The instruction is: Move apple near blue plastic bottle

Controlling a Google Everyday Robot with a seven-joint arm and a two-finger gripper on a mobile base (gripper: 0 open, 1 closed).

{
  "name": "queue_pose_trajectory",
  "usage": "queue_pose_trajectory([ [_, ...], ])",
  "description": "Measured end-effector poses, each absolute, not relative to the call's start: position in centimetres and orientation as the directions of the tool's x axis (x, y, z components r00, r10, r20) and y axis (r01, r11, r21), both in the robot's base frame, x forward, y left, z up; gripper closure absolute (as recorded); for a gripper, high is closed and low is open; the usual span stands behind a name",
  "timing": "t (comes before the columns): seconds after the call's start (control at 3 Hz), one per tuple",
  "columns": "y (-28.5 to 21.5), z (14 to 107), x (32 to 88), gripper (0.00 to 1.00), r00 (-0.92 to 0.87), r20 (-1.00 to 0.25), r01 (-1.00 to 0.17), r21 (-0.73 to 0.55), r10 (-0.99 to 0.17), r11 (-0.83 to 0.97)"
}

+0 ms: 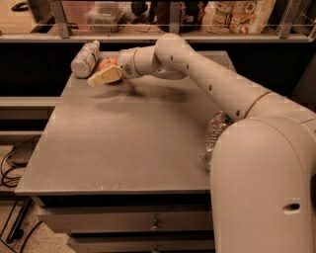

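Nearest the camera, the robot's big pale body (264, 197) fills the lower right corner. Below the front edge of the grey worktop (123, 148) are drawers (128, 222) with small handles. Dark cables (15, 160) lie on the floor well down and to the left of the fingers.

Farther in, a clear bottle (214, 134) lies on its side near the worktop's right edge. It is partly hidden by the robot's body and lies well apart from the fingers, on the near-right side of them. From there the arm (207, 74) reaches across the worktop towards its far left corner.

At the end of the arm the gripper (102, 74) hangs a little above the worktop, with a soft shadow on the surface under it. Its tan fingers (106, 76) are open around the apple (106, 63). One finger crosses in front of the fruit, and the other is hidden behind it. The apple shows as a red-orange curve just over that near finger.

Just beyond the fingers and to their left, the blue plastic bottle (85, 59) lies on its side at the far left corner of the worktop, near the apple. Whether the two touch cannot be told.

Behind everything runs a shelf (197, 37) with a metal rail (59, 20) and packaged goods (242, 12).
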State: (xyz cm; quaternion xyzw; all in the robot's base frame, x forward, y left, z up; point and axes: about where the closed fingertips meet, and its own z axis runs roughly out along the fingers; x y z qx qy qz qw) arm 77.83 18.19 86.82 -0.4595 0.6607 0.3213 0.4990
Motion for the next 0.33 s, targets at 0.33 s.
queue_pose_trajectory([
  [0.33, 18.21, 86.79, 77.83, 0.0, -0.08, -0.955, -0.928, -0.033, -0.287, 0.371],
])
